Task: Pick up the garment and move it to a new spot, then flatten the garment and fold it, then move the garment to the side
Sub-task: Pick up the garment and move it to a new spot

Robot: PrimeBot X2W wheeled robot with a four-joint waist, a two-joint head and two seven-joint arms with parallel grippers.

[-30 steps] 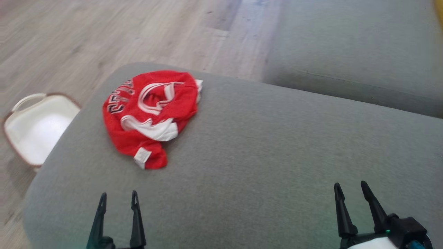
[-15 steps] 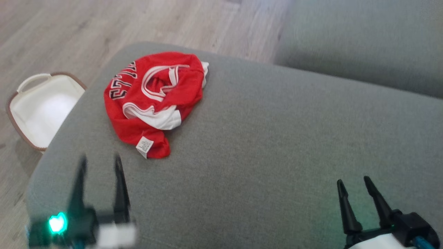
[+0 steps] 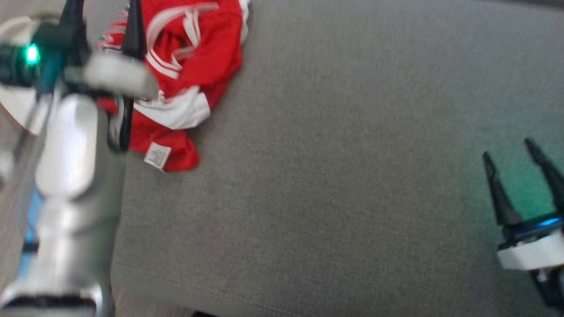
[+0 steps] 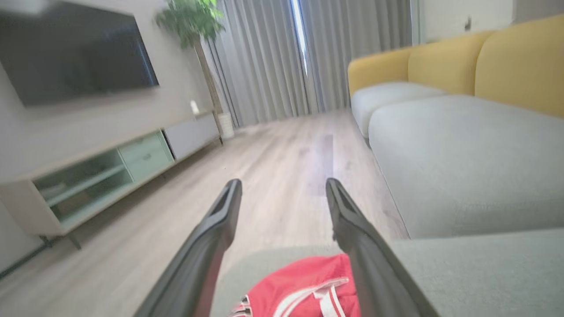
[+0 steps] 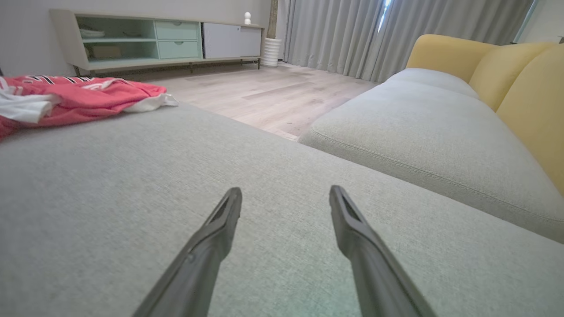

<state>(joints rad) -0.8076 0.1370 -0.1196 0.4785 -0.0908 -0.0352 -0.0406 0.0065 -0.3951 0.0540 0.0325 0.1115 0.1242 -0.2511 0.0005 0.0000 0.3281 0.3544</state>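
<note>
item 1, garment (image 3: 198,57): red jersey with white trim and a white label, crumpled, lying on the grey ottoman (image 3: 352,185) near its far left corner
item 2, left gripper (image 4: 283,182): jaws spread wide, nothing between them; poised over the garment's left part, contact cannot be told, head view blurred here
item 3, right gripper (image 3: 506,147): jaws spread wide, empty, low over bare grey fabric, well apart from the garment
item 4, surroundings: wood floor (image 5: 264,92); grey and yellow sofa (image 5: 440,132) across a gap; low cabinet (image 5: 154,39) by the wall
</note>
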